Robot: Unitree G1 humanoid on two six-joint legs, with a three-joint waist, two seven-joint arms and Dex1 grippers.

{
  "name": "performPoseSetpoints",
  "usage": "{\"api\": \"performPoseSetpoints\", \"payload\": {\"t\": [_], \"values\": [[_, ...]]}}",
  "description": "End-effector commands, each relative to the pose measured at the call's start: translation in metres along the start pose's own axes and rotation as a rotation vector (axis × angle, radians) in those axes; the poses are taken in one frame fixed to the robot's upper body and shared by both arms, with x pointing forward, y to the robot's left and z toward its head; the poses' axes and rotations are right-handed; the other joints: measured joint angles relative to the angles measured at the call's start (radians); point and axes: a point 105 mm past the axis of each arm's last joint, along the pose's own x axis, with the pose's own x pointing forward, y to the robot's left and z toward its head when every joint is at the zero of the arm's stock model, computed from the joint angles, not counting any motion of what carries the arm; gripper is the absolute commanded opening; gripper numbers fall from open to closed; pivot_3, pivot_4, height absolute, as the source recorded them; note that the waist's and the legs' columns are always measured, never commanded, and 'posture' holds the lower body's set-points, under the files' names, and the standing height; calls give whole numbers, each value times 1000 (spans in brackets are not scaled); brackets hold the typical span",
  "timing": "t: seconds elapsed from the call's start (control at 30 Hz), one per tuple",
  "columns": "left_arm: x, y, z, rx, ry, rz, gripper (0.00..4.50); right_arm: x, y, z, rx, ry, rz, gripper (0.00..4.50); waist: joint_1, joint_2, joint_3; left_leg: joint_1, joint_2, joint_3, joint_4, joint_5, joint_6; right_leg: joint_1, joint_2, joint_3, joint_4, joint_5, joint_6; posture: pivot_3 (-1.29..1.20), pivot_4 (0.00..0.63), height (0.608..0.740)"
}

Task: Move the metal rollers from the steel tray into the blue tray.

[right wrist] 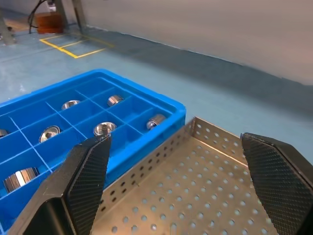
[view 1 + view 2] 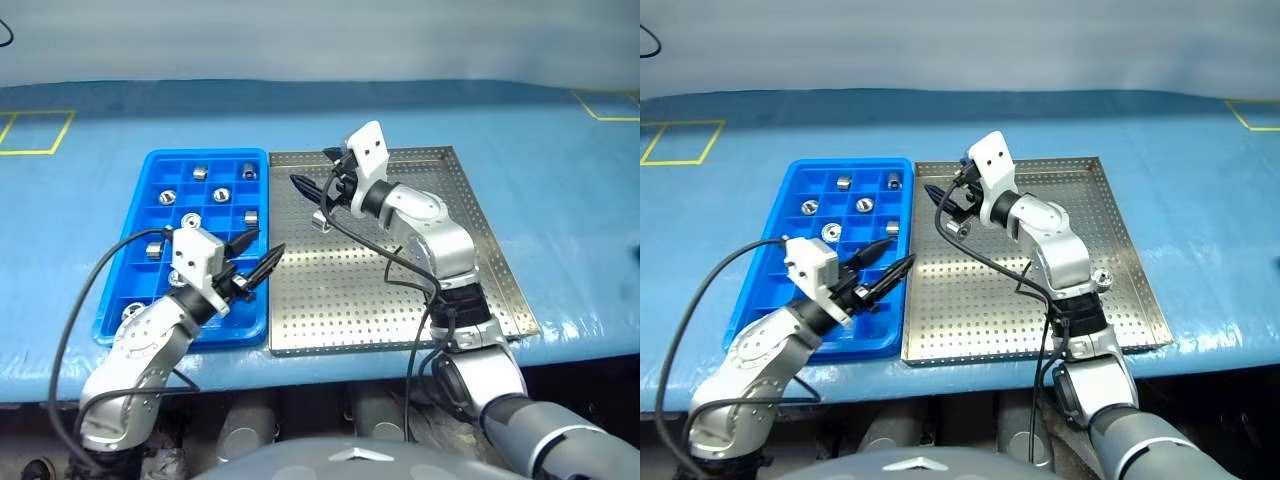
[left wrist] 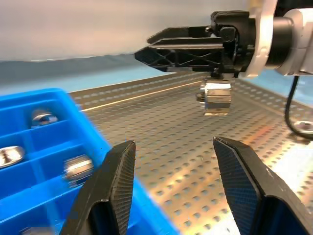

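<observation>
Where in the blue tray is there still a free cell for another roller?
In the blue tray, rollers crowd the far and middle cells. Cells beside the wall facing the steel tray near the left gripper look free; its arm hides the nearest cells.

Counter [image 2: 1200,200]: blue, carrying two trays side by side.
Blue tray [image 2: 790,290]: left, metal rollers [image 2: 865,206] in separate compartments.
Steel tray [image 2: 1110,290]: right, perforated.
Left gripper [image 2: 884,264]: jaws parted, at blue tray's right edge.
Right gripper [image 2: 940,207]: above steel tray's far left corner.
</observation>
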Motion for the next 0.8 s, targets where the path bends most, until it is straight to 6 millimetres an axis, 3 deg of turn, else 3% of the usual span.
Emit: {"api": "performPoseSetpoints", "payload": {"t": [0.03,0.17,0.47,0.8], "values": [[18,-15,5,-40,-45,-115,2763,-1,15,21,-16,-74,20,4471,-14,0,0,0,0,0,0,-1,2,0,0,0,0,0,0,-151,150,740],[36,-23,-1,-45,-14,-175,2763,-2,20,21,0,-83,11,4471,-27,0,0,0,0,1,2,-3,6,0,0,1,1,1,1,-182,150,740],[41,-20,-9,-12,26,-165,2763,-6,19,25,-2,-101,-1,4471,-39,0,0,0,-1,1,2,-4,6,0,-1,2,0,1,2,-190,150,740],[49,-16,-1,-80,-53,-126,2763,-4,22,26,-5,-102,18,4471,-37,0,0,0,-1,1,3,-4,7,0,-1,2,0,2,3,-179,150,740]]}}
